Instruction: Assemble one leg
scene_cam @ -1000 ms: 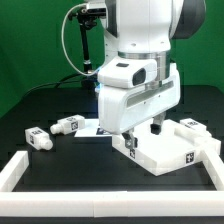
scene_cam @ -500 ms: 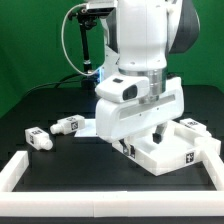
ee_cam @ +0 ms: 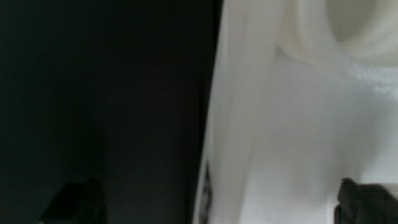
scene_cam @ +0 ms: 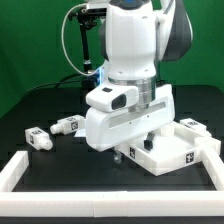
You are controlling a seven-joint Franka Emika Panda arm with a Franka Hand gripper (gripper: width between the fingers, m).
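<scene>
Two small white legs with marker tags lie on the black table at the exterior view's left, one [scene_cam: 68, 125] nearer the arm and one [scene_cam: 38, 138] further left. A third leg [scene_cam: 190, 124] lies behind the large white square panel [scene_cam: 178, 152] at the right. My gripper [scene_cam: 134, 149] hangs low over the panel's left corner, mostly hidden by the hand's white body. In the wrist view my gripper [ee_cam: 217, 206] is open, its dark fingertips [ee_cam: 71, 202] wide apart. The panel's blurred white edge [ee_cam: 285, 120] lies between them, and nothing is held.
A low white wall [scene_cam: 20, 170] borders the table at the front and left of the exterior view. A black post with a cable [scene_cam: 85, 50] stands at the back, in front of a green backdrop.
The hand has turned and shifted toward the exterior view's left and slightly down, over the panel's left corner. The legs and the panel have not moved.
</scene>
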